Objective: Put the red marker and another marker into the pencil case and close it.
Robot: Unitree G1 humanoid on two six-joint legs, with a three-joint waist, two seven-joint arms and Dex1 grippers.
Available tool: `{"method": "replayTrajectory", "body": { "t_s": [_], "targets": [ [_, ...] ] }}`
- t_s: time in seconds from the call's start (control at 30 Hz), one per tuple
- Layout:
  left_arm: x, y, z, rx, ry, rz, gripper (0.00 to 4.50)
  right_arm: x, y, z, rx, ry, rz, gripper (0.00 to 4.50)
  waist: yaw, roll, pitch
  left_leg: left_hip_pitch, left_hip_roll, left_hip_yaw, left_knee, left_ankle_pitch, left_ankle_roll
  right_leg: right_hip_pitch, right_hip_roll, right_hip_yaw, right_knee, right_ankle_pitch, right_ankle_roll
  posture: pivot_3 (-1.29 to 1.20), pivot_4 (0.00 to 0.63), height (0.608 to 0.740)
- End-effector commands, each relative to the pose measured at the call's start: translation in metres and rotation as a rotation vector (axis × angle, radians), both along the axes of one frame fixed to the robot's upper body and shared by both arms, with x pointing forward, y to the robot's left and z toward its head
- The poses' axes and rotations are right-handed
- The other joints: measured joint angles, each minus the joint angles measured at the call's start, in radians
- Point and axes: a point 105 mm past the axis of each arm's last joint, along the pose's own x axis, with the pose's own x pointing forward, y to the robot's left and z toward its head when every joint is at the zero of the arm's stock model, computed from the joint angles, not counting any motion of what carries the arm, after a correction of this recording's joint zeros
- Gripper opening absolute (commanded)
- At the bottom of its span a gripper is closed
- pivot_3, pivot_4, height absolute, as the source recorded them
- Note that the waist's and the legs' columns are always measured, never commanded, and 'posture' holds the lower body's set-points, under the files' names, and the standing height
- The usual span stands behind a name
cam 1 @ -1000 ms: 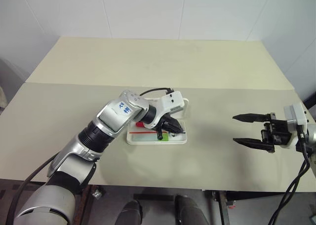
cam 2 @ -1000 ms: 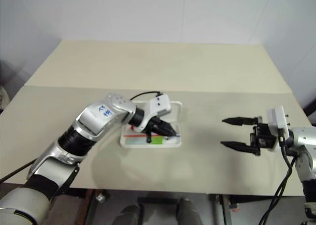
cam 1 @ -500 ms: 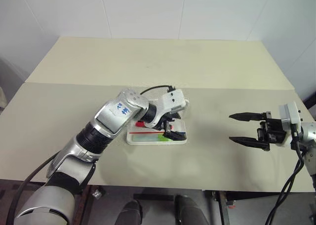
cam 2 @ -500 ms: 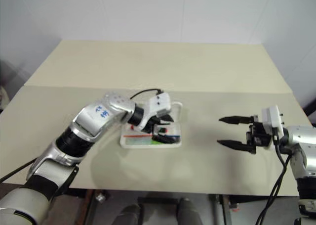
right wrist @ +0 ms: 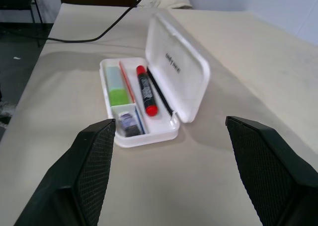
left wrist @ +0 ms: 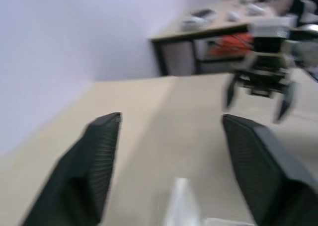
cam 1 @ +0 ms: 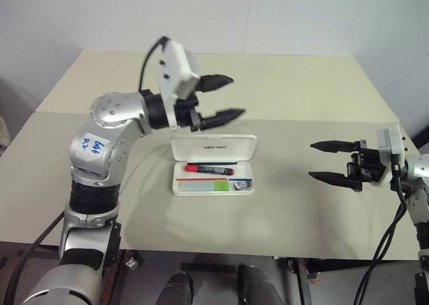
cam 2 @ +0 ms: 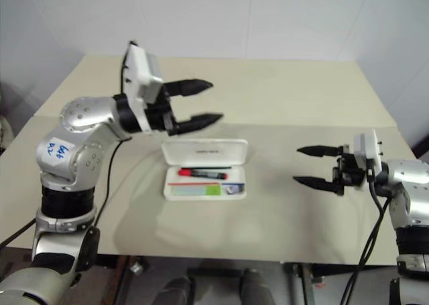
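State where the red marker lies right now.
The red marker lies inside the open pencil case at table centre, between the raised lid and the flat pale-blue and green item.

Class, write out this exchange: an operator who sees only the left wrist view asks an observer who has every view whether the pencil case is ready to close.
Operator: I see my own fingers and the other gripper across the table. Is the case open?
Observer: Yes. The pencil case lies open, its lid standing up at the far side.
Operator: Is the red marker inside?
Observer: Yes. The red marker lies in the tray beside the lid, and the flat pale-blue and green item lies in the compartment along the tray's other long side.
Operator: Where is my gripper relative to the case?
Observer: The left gripper hangs open and empty above the table, beyond the lid. The right gripper is also open, off to the case's right.
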Motion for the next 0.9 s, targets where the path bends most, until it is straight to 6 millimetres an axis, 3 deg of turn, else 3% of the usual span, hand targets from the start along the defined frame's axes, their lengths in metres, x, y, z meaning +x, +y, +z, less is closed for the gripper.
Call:
{"method": "replayTrajectory", "body": {
  "t_s": [0.03,0.23,0.27,0.37,0.43,0.6,0.73,0.9],
  "targets": [
    [0.002,0.021,0.003,-0.003,-0.036,0.024,2.01,-0.003,0.003,0.005,-0.011,-0.018,0.069,4.50,-0.001,0.000,0.000,0.000,0.000,0.000,0.000,0.000,0.000,0.000,0.000,0.000,0.000,0.000,0.000,0.00,0.150,0.740],
    [0.025,0.068,-0.018,0.048,0.039,0.134,0.15,0.002,0.006,0.006,0.001,-0.024,0.079,4.50,0.000,0.000,0.000,0.000,0.000,0.000,-0.002,0.000,0.000,-0.002,0.000,0.000,0.001,0.000,0.000,0.00,0.150,0.740],
    [0.027,0.072,-0.017,0.045,0.042,0.142,0.02,0.002,0.007,0.006,0.002,-0.024,0.080,4.50,0.000,0.000,0.000,0.000,0.000,0.000,-0.002,0.000,0.000,-0.002,0.000,0.000,0.001,0.000,0.000,0.00,0.150,0.740],
    [0.043,0.098,-0.015,0.000,0.058,0.221,0.02,0.002,0.008,0.006,0.005,-0.025,0.082,4.50,0.000,0.000,0.000,-0.001,0.000,0.000,-0.002,0.000,0.000,-0.002,0.000,0.000,0.001,0.000,0.000,0.00,0.150,0.740],
    [0.054,0.113,-0.026,-0.002,0.135,0.250,0.02,0.002,0.008,0.005,0.004,-0.025,0.080,4.50,0.000,0.000,0.000,-0.001,0.000,0.000,-0.002,0.000,0.000,-0.002,0.000,-0.001,0.001,0.000,0.000,0.00,0.150,0.740],
    [0.077,0.131,-0.047,-0.060,0.282,0.299,0.02,0.003,0.009,0.005,0.005,-0.027,0.074,4.50,0.000,0.000,0.000,-0.001,0.000,0.000,-0.002,0.000,0.000,-0.002,0.000,-0.001,0.001,0.000,0.000,0.00,0.150,0.740],
    [0.087,0.124,-0.069,-0.148,0.489,0.229,0.02,0.004,0.010,0.004,0.006,-0.026,0.075,4.50,0.001,0.000,0.000,-0.001,0.000,-0.001,-0.001,0.000,0.000,-0.002,0.000,-0.002,0.001,0.000,0.000,0.00,0.150,0.740],
    [0.074,0.093,-0.083,-0.116,0.607,-0.019,0.02,0.004,0.010,0.005,0.010,-0.012,0.091,4.50,-0.001,0.000,0.000,-0.002,0.000,-0.001,-0.002,0.000,0.000,-0.003,0.000,-0.002,0.001,0.000,0.000,0.00,0.150,0.740]
  ]
}}
